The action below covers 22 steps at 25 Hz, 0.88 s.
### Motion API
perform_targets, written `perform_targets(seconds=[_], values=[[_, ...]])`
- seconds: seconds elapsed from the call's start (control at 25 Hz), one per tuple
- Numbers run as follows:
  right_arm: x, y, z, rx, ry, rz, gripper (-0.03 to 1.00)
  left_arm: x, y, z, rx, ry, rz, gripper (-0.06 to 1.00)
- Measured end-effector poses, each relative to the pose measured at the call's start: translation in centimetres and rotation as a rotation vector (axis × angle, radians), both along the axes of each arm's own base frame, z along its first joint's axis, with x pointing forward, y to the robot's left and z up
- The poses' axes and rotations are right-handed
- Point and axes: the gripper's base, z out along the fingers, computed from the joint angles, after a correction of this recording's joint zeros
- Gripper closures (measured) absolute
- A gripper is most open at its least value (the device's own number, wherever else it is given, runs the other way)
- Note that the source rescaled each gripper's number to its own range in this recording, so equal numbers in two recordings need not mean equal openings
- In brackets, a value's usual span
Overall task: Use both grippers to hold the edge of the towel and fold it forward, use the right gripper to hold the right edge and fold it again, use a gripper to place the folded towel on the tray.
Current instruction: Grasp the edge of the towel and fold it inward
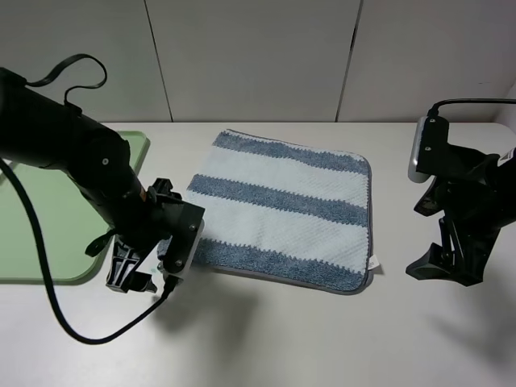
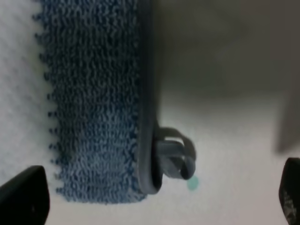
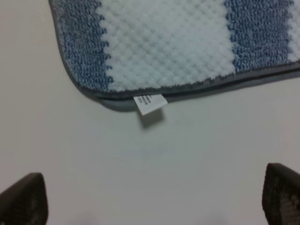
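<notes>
The towel [image 1: 282, 205] lies flat and unfolded near the middle of the tabletop [image 1: 282, 339], showing three blue-grey stripes with two white ones between them. Its grey-piped hem [image 2: 145, 93] runs all round. At the near left corner a small grey loop [image 2: 176, 157] sticks out from the hem onto the bare surface. A tiny teal speck [image 2: 192, 183] lies just beside the loop; the blurred wrist view does not show what it is. At the near right corner a white tag [image 3: 150, 103] pokes out from under the hem.

The left end effector [image 1: 145, 270] is right at the towel's near left corner and covers it in the high view. Its jaws stand wide apart and grip nothing. In the left wrist view the dark fingertips [image 2: 23, 199] show at either side, with the hem and loop lying between them. Whether they touch the cloth I cannot tell.

The right end effector [image 1: 443, 270] is off to the right of the towel, clear of it and near the tagged corner. Its jaws are also spread wide and empty, and between its fingertips [image 3: 21, 199] there is only bare tabletop, with the corner a little beyond them.

The pale-green tray [image 1: 40, 234] lies at the left of the tabletop, apart from the towel. The left arm crosses over it.
</notes>
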Motion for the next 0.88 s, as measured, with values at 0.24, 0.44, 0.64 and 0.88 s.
perform_targets(seconds=[0.24, 0.44, 0.64, 0.88], values=[[0.1, 0.1, 0.0, 0.009, -0.004, -0.008, -0.03, 0.3, -0.1, -1.8, 0.023, 0.013, -0.022, -0.04], [0.1, 0.1, 0.0, 0.009, -0.005, -0.009, -0.03, 0.4, -0.2, -2.0, 0.022, 0.012, -0.022, -0.04], [0.1, 0.1, 0.0, 0.009, -0.008, -0.009, -0.03, 0.4, -0.2, -2.0, 0.022, 0.013, -0.022, -0.03], [0.2, 0.1, 0.0, -0.009, -0.029, 0.047, -0.03, 0.4, -0.2, -2.0, 0.022, 0.012, -0.023, -0.03]])
